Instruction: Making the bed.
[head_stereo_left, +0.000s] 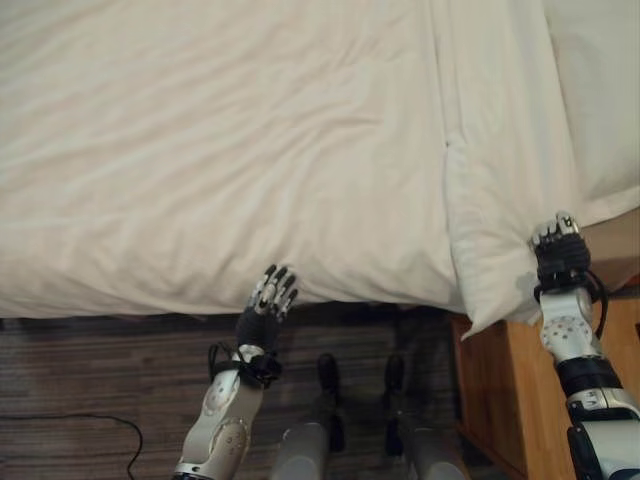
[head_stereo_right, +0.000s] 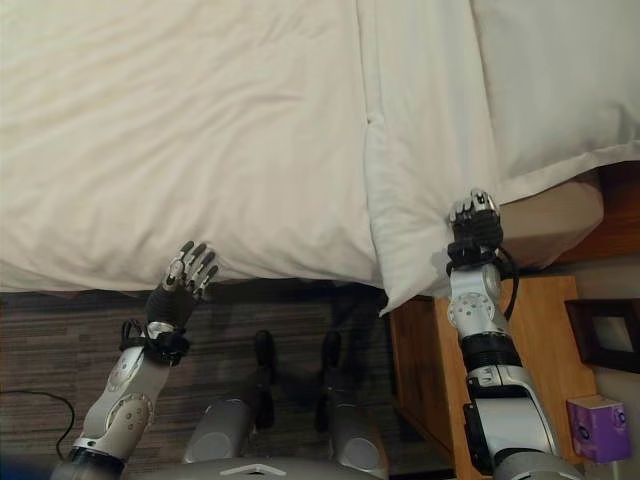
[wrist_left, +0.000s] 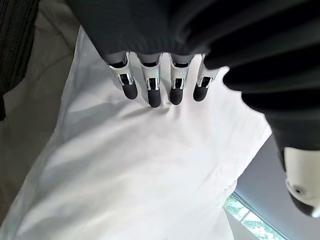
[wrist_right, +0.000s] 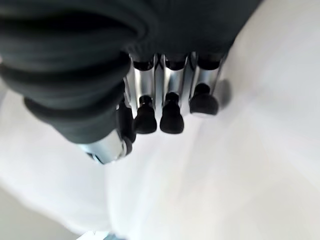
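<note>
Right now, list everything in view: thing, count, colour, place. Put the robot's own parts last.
duvet: one, white, spread over the bed, its near edge hanging over the side toward the robot.
pillow: one, white, at the head of the bed on the robot's right.
folded-back duvet end: one, white, beside the pillow, its corner drooping over the nightstand.
nightstand: one, orange-brown wood, right of the bed.
box: one, purple, on the nightstand's near corner.
frame: one, dark, on the nightstand.
floor: dark striped carpet, below the bed edge.
left hand: fingers straight, at the duvet's near edge.
right hand: fingers curled, at the drooping corner.
</note>
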